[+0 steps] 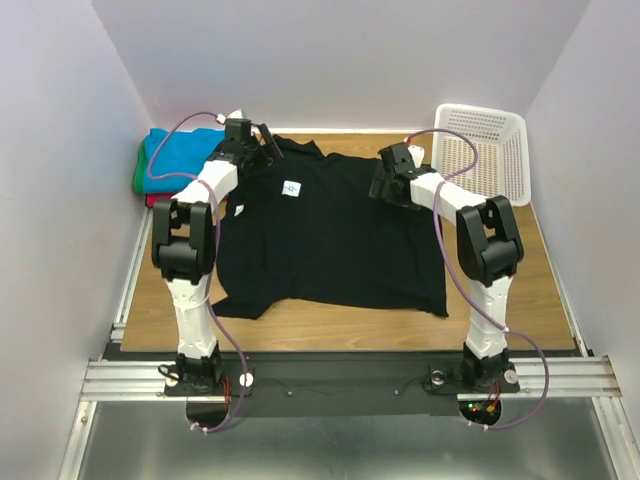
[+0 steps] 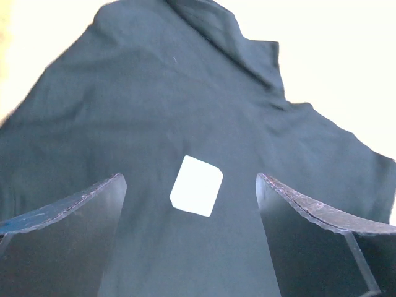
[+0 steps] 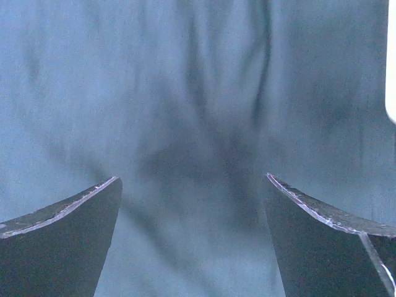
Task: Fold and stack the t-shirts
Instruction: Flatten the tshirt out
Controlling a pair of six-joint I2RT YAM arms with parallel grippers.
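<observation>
Well to the left of the left gripper [image 1: 258, 136], we see a folded pile by the wall. A turquoise t-shirt [image 1: 178, 150] lies on top, a green t-shirt [image 1: 139, 176] shows under it, and a red t-shirt [image 1: 155, 200] peeks out at the bottom edge. The pile is apart from the gripper.

The left gripper's fingers [image 2: 68, 235] stand wide apart and hold nothing. Beneath it lies the black t-shirt [image 1: 330, 240], spread flat on the bench [image 1: 330, 325], with its hem on the right. In the left wrist view, the shirt's small white label [image 2: 196, 193] lies on the cloth directly below the gap between the fingers. We cannot tell whether the fingertips touch the cloth.

Further right, across the shirt's body, the right gripper [image 1: 388, 178] hangs over the shirt's far right corner. Its fingers [image 3: 62, 241] are also spread wide and grip nothing, and below them we see only wrinkled dark cloth. To the right of that gripper, and apart from it, a white lattice basket [image 1: 485, 150] stands on the bench in the far corner.
</observation>
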